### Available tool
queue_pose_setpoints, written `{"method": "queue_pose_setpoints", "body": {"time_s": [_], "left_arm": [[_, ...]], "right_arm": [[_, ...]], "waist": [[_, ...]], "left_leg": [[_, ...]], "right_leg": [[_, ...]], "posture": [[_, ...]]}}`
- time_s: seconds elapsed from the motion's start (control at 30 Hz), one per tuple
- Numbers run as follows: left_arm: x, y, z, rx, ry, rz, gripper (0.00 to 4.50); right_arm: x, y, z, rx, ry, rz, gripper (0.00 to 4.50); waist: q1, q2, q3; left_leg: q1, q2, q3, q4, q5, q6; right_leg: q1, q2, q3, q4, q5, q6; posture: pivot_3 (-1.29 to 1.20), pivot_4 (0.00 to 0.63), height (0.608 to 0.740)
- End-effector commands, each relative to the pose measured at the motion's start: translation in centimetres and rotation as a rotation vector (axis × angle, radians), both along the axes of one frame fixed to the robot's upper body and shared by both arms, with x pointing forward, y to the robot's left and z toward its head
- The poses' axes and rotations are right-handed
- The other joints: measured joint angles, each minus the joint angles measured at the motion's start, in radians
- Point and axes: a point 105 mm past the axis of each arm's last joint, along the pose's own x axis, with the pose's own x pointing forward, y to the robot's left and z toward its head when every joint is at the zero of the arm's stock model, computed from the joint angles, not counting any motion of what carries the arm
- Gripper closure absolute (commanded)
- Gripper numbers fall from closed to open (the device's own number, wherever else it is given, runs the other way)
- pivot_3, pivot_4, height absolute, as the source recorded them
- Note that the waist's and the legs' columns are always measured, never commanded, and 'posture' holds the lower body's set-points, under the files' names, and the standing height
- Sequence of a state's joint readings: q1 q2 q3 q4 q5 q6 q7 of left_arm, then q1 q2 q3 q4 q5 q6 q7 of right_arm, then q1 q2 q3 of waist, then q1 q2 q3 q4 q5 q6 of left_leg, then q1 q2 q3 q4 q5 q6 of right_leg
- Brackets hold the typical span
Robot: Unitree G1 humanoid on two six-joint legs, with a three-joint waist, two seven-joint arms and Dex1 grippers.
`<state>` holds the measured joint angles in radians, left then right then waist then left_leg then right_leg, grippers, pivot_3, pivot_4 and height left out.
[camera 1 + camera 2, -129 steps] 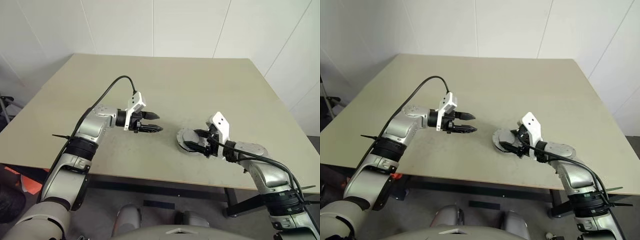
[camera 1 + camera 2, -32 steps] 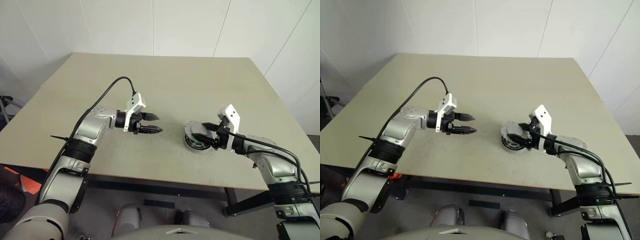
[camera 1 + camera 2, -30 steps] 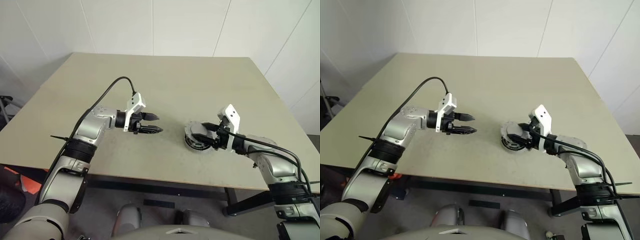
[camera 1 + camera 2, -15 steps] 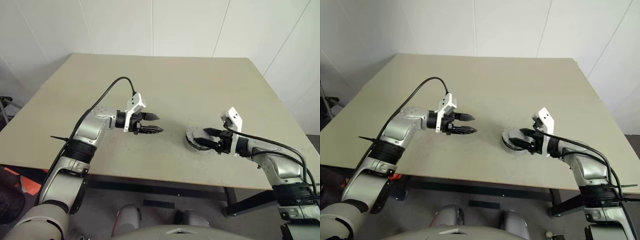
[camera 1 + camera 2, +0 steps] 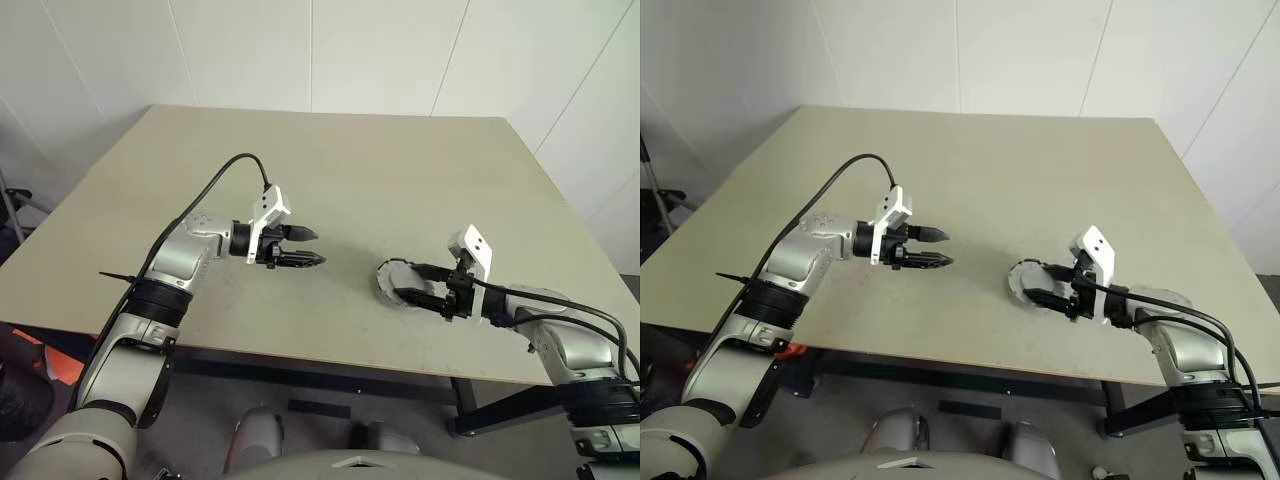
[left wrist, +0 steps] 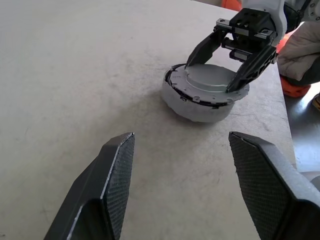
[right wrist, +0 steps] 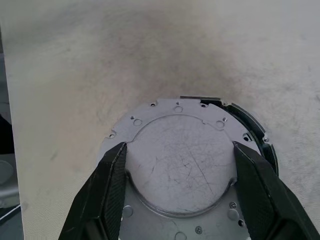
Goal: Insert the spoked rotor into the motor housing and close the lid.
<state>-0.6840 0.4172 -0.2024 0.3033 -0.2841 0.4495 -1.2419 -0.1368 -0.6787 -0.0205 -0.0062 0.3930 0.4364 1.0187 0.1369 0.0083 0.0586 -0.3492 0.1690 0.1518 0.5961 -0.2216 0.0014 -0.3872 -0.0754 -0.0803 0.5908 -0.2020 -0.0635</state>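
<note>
Left claw (image 5: 308,247) just hangs spread open over the counter (image 5: 400,180), holding nothing. Right claw (image 7: 177,192) has shifted a bit, fingers still gripping either side of the lid (image 6: 207,80), now lying off-centre on the motor housing (image 6: 197,107). Doesn't look done yet.

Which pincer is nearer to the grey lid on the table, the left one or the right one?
The right. The right pincer is gripping the lid with its fingers on either side. The left pincer is open, hovering well apart from it over bare table.

Lid (image 6: 207,82) on motor housing (image 6: 200,107); table (image 5: 400,180) beneath
</note>
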Motion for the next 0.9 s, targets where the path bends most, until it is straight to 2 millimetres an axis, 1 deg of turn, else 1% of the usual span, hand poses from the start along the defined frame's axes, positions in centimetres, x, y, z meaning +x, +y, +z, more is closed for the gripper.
{"method": "queue_pose_setpoints", "body": {"time_s": [0.03,0.1,0.17,0.23,0.37,0.43,0.5,0.67,0.8,0.9], "left_arm": [[0.1,-0.1,1.2,-0.017,-0.041,-0.007,1.31],[0.1,-0.1,1.2,-0.018,-0.041,-0.006,1.31],[0.1,-0.2,1.2,-0.02,-0.041,-0.005,1.31],[0.1,-0.2,1.2,-0.021,-0.041,-0.004,1.31],[0.0,-0.2,1.1,-0.022,-0.04,0.0,1.31],[0.0,-0.2,1.1,-0.023,-0.039,0.001,1.31],[0.0,-0.2,1.1,-0.024,-0.038,0.002,1.31],[-0.1,-0.3,1.1,-0.025,-0.036,-0.002,1.31],[-0.1,-0.3,1.1,-0.025,-0.036,-0.005,1.31],[0.0,-0.4,1.1,-0.025,-0.037,-0.007,1.31]], "right_arm": [[-0.6,-0.2,-0.7,-0.09,-0.009,0.048,1.4],[-0.1,0.1,-0.7,-0.11,-0.03,0.037,1.4],[0.4,0.8,-0.2,-0.101,-0.07,0.034,1.4],[1.1,1.4,0.7,-0.048,-0.096,0.01,1.4],[3.1,1.3,3.6,0.052,-0.204,-0.092,1.4],[3.4,1.4,4.4,0.101,-0.217,-0.114,1.4],[3.2,1.6,4.5,0.099,-0.219,-0.107,1.4],[2.4,1.8,3.7,0.062,-0.2,-0.071,1.4],[2.0,1.2,2.9,0.044,-0.157,-0.065,1.4],[1.8,0.5,1.7,0.001,-0.131,-0.06,1.4]], "waist": [[0.0,0.0,0.0],[0.0,0.0,0.0],[0.0,0.0,0.0],[-0.004,0.0,0.0],[-0.016,0.0,0.0],[-0.017,0.0,0.0],[-0.014,0.0,0.0],[-0.011,0.0,0.0],[-0.012,0.0,0.0],[-0.012,0.0,0.0]], "left_leg": [[0.0,0.0,0.0,0.0,0.0,0.0],[0.0,0.0,0.0,0.0,0.0,0.0],[0.0,0.0,0.0,0.0,0.0,0.0],[0.0,0.0,0.0,0.0,0.0,0.0],[0.0,0.0,0.0,0.0,0.0,-0.001],[0.0,0.001,0.0,0.0,0.001,-0.001],[-0.001,0.001,0.0,0.0,0.001,-0.001],[-0.002,0.0,0.0,0.0,0.001,-0.001],[-0.002,0.0,0.0,0.0,0.0,-0.001],[-0.001,0.0,0.0,0.0,0.0,-0.001]], "right_leg": [[0.0,0.0,0.0,0.0,0.0,0.0],[0.0,0.0,0.0,0.0,0.0,0.0],[0.0,0.0,0.0,0.0,0.0,0.001],[0.0,0.0,0.0,0.0,0.0,0.001],[0.0,0.0,0.0,0.001,0.0,0.001],[-0.001,0.0,0.0,0.001,0.0,0.001],[-0.003,0.0,0.0,0.003,0.0,0.0],[-0.003,0.0,0.0,0.002,0.0,0.0],[-0.003,0.0,0.0,0.002,0.0,0.0],[-0.003,0.0,0.0,0.002,0.0,0.0]], "posture": [[0.0,0.0,0.74],[0.0,0.0,0.74],[0.0,0.0,0.74],[0.0,0.0,0.74],[0.0,0.0,0.74],[0.0,0.0,0.74],[0.0,0.0,0.74],[0.0,0.0,0.74],[0.0,0.0,0.74],[0.0,0.0,0.74]]}}
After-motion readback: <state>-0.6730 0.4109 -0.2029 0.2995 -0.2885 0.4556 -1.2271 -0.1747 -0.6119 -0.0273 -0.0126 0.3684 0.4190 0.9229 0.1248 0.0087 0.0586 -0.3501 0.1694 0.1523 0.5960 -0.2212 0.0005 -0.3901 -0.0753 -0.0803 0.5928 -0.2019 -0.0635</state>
